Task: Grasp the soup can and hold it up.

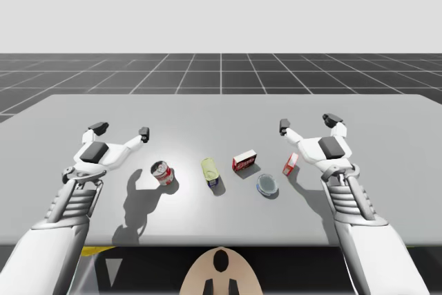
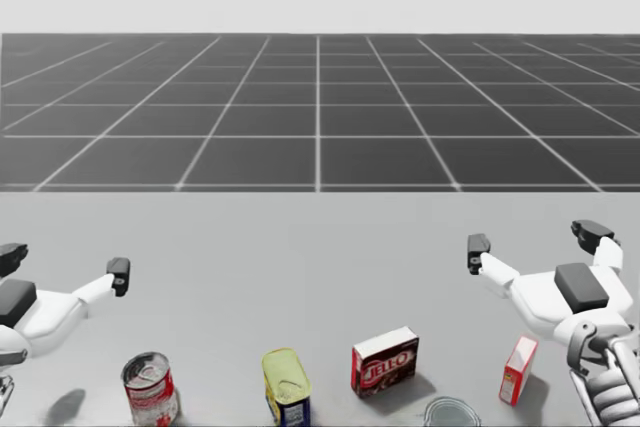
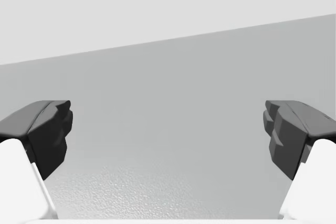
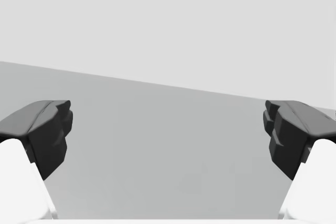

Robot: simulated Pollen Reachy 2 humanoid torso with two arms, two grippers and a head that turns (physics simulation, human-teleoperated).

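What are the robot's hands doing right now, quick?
Left gripper: jaws open, holding nothing.
Right gripper: jaws open, holding nothing.

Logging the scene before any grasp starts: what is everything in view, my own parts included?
soup can: one, red and white, leftmost item
yellow can: one, yellow and blue, right of the soup can
large box: one, red and white, mid-table
small box: one, red and white, rightmost
flat can: one, blue-grey, nearer me than the boxes
table: one, grey
left gripper: one, white and black, open
right gripper: one, white and black, open
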